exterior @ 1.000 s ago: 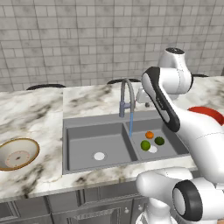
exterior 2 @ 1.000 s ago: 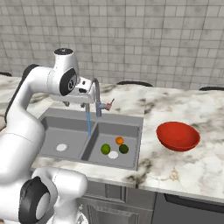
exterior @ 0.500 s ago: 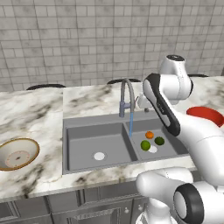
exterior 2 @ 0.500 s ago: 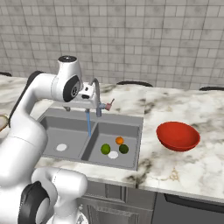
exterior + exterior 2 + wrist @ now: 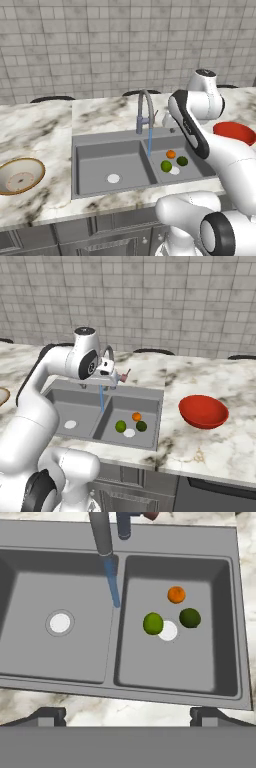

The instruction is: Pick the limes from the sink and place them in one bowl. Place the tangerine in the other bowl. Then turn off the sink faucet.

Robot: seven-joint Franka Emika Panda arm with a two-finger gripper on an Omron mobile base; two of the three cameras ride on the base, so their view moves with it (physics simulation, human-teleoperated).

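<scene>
**Fruit all in the right basin**

Both limes (image 5: pixel 153 623) and the tangerine (image 5: pixel 176 594) sit round the drain in the sink (image 5: pixel 175 557), clear of its walls. Gripper (image 5: pixel 128 714) hangs high above, jaws spread wide, holding nothing. Faucet (image 5: pixel 143 109) running. Red bowl (image 5: pixel 203 411) right, tan bowl (image 5: pixel 20 175) far left.

Taking the sink (image 5: pixel 95 150) as landmark: the two limes (image 5: pixel 153 623) and the tangerine (image 5: pixel 176 594) are lying in its right basin, clustering around the drain. The faucet (image 5: pixel 144 107) is rising behind the divider. One bowl (image 5: pixel 203 411) is sitting right of it, the other bowl (image 5: pixel 19 175) left.
</scene>
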